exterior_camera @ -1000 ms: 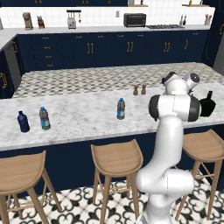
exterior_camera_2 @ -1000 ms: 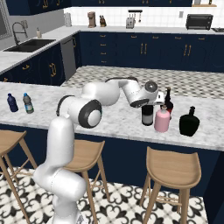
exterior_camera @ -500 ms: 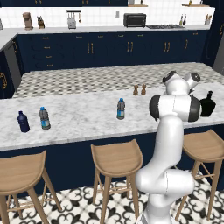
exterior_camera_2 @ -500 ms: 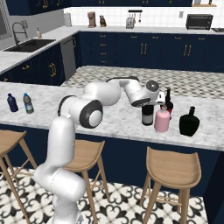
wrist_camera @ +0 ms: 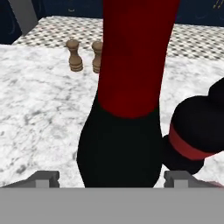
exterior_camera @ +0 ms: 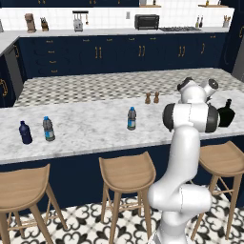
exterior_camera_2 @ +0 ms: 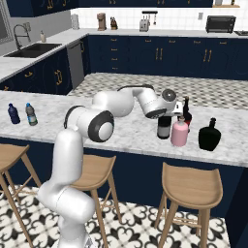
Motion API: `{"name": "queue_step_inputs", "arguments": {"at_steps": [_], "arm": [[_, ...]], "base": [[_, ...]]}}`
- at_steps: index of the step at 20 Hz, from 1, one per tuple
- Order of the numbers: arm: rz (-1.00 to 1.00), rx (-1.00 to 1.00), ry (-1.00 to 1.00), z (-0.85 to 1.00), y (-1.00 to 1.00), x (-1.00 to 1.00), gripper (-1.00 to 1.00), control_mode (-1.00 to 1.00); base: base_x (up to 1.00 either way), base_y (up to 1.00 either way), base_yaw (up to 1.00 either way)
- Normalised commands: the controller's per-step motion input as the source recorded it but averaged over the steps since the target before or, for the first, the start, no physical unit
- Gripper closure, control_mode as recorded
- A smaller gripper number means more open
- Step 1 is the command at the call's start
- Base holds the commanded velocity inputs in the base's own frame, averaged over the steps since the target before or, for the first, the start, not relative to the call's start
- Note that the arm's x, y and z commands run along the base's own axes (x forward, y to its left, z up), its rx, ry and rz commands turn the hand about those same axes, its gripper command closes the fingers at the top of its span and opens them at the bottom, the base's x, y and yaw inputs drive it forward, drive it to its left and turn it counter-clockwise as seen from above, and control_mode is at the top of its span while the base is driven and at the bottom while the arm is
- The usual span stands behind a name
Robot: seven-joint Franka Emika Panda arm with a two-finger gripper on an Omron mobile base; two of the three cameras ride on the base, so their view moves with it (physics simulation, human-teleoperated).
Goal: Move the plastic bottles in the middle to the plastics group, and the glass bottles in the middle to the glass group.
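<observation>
Jaws of the gripper (wrist_camera: pixel 112 177) are seen spread on either side of the wine bottle (wrist_camera: pixel 127 96), which is stood on the marble surface (exterior_camera_2: pixel 121 131) just beside the pink bottle (exterior_camera_2: pixel 179 133) and the black flask (exterior_camera_2: pixel 209 135)

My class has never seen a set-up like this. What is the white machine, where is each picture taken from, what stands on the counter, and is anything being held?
It is a white robot arm in a rendered kitchen. Two pictures look over it from behind, left and right; the third looks along its gripper. On the marble counter stand a water bottle, further left a dark-blue bottle and a second water bottle, and a pink bottle beside a black flask. The gripper's open jaws sit either side of the tall wine bottle; a gap shows, so it looks ungripped.
</observation>
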Motion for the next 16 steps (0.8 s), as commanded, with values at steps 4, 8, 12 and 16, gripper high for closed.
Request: {"name": "queue_step_inputs", "arguments": {"at_steps": [4,8,12,16], "arm": [[0.00,0.00,-0.01,0.02,-0.05,0.00,-1.00,-1.00],[0.00,0.00,-0.02,0.29,0.00,-0.09,-1.00,-1.00],[0.00,0.00,-0.04,0.63,0.00,-0.41,-1.00,-1.00],[0.00,0.00,-0.01,0.56,0.00,-0.68,-1.00,-1.00]], "base": [[0.00,0.00,0.00],[0.00,0.00,0.00],[0.00,0.00,0.00],[0.00,0.00,0.00]]}}
